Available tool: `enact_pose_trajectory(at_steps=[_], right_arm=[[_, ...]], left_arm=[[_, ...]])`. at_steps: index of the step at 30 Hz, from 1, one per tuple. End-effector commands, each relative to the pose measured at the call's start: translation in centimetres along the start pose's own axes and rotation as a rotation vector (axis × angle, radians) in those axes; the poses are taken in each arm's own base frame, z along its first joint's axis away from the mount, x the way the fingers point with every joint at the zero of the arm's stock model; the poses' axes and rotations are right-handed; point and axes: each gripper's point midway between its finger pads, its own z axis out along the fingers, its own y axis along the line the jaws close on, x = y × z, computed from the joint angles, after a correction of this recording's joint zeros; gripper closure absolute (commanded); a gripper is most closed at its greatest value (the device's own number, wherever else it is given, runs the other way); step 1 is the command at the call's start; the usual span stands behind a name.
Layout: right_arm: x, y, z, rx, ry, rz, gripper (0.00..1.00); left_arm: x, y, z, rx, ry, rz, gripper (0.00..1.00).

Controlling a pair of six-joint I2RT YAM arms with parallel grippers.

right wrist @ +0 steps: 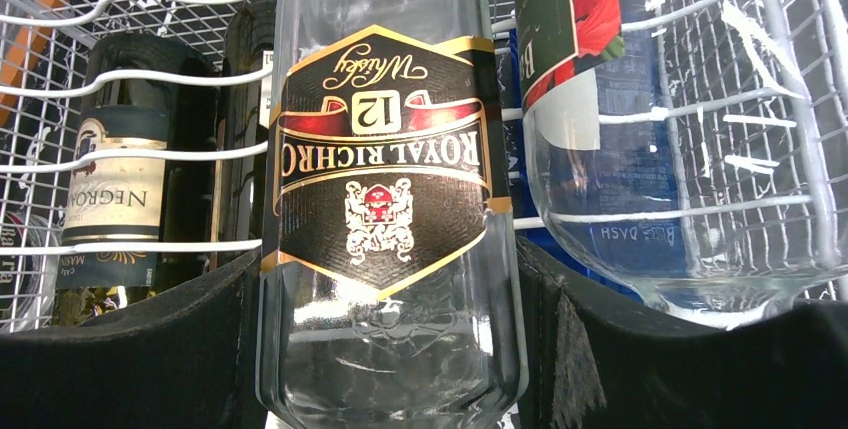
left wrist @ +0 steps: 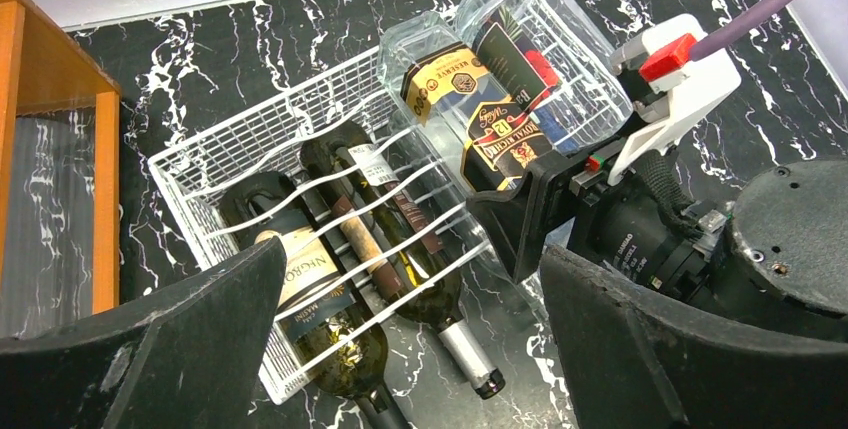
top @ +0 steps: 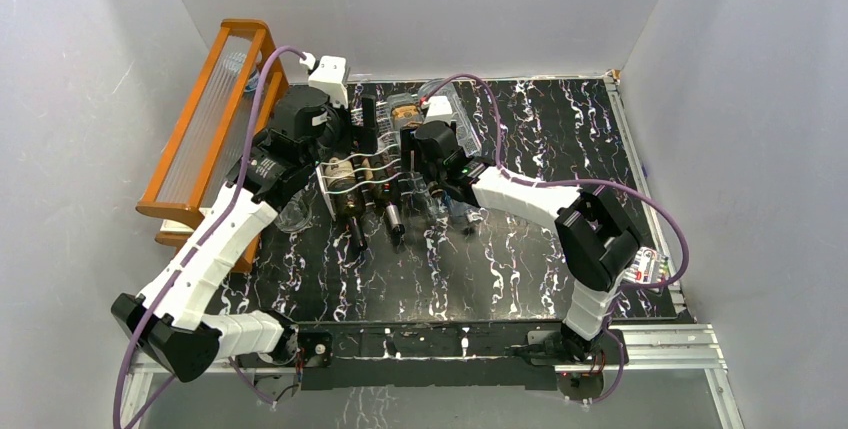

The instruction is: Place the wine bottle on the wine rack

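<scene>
Clear square glass bottle with a black-and-gold whisky label point(right wrist: 385, 199) sits clamped between the black fingers of the right gripper point(right wrist: 390, 349). It lies against the wavy wires of the silver-white wire rack point(left wrist: 240, 149), between a dark glass wine bottle point(left wrist: 400, 239) and a round clear bottle with a blue label point(right wrist: 640, 149). The left gripper point(left wrist: 415, 349) hovers above the rack, jaws wide apart, empty.

White arms point(top: 215, 244), black fingers point(left wrist: 150, 349), purple cables point(left wrist: 770, 6)
</scene>
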Motion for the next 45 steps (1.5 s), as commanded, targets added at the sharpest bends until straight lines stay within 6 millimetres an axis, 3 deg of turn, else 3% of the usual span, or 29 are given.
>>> enact_pose_trajectory(at_steps=[1, 5, 12, 16, 20, 27, 30, 39, 45], right_arm=[[-6.7, 2.3, -1.0, -0.063, -0.187, 0.103, 0.38], [-8.6, 2.0, -2.8, -0.060, -0.217, 0.125, 0.24], [-9.9, 2.0, -4.5, -0.071, -0.211, 0.117, 0.04], [-10.5, 2.6, -5.5, -0.114, -0.207, 0.114, 0.02], [-11.4, 2.7, -7.1, -0.142, -0.218, 0.128, 0.03], [-11.7, 2.7, -11.2, -0.229, -0.224, 0.166, 0.07], [-11.1, 2.6, -12.6, -0.266, -0.209, 0.175, 0.09], [-10.0, 2.1, -15.3, -0.309, -0.176, 0.201, 0.13], [-9.9, 1.7, -16.2, -0.304, -0.177, 0.209, 0.14]], left_arm=[[-1.2, 0.2, -0.5, -0.002, -0.017, -0.007, 0.02], [-0.8, 0.6, -0.2, -0.019, -0.002, -0.011, 0.02], [-0.4, 1.4, 0.2, -0.043, 0.017, -0.025, 0.02], [0.2, 2.5, 0.5, -0.078, 0.035, -0.040, 0.02], [2.1, 4.5, 1.2, -0.153, 0.090, -0.076, 0.04], [8.2, 9.8, 2.9, -0.389, 0.249, -0.141, 0.36], [10.2, 11.6, 3.3, -0.437, 0.286, -0.190, 0.44], [14.2, 13.1, 5.5, -0.483, 0.401, -0.244, 0.68], [14.4, 12.4, 6.8, -0.437, 0.420, -0.255, 0.94]])
